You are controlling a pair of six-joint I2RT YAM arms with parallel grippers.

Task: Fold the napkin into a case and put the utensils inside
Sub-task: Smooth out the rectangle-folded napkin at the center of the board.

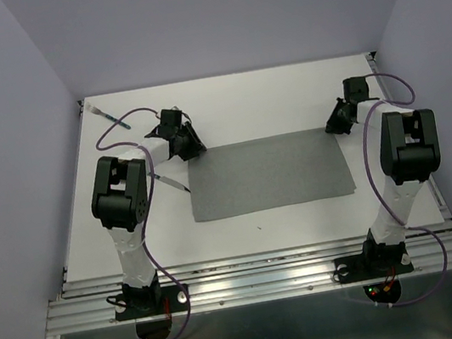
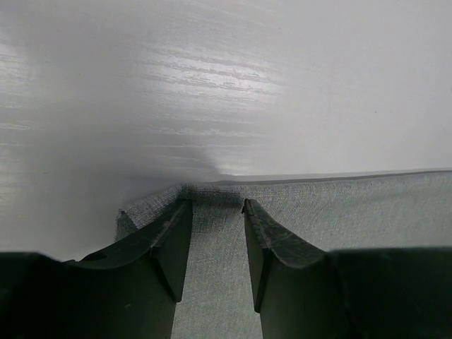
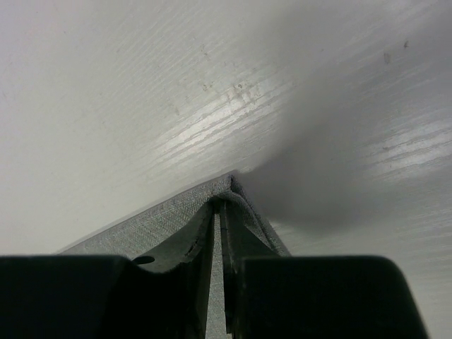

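The napkin (image 1: 269, 171) lies as one flat grey sheet in the middle of the table; no case is in view. My left gripper (image 1: 191, 147) sits at the napkin's far left corner. Its jaws (image 2: 215, 205) stand open, tips down on the cloth (image 2: 353, 212), which lies flat between them. My right gripper (image 1: 338, 124) is at the far right corner, shut on the napkin (image 3: 148, 222), whose corner peaks up around the fingertips (image 3: 222, 203). One utensil (image 1: 108, 117) lies at the far left of the table. A second utensil (image 1: 173, 183) pokes out from under my left arm, beside the napkin's left edge.
The white table (image 1: 283, 96) has its far edge a little beyond both grippers, with purple walls on three sides. An aluminium rail (image 1: 261, 280) carrying the arm bases runs along the near edge. Purple cables loop beside each arm.
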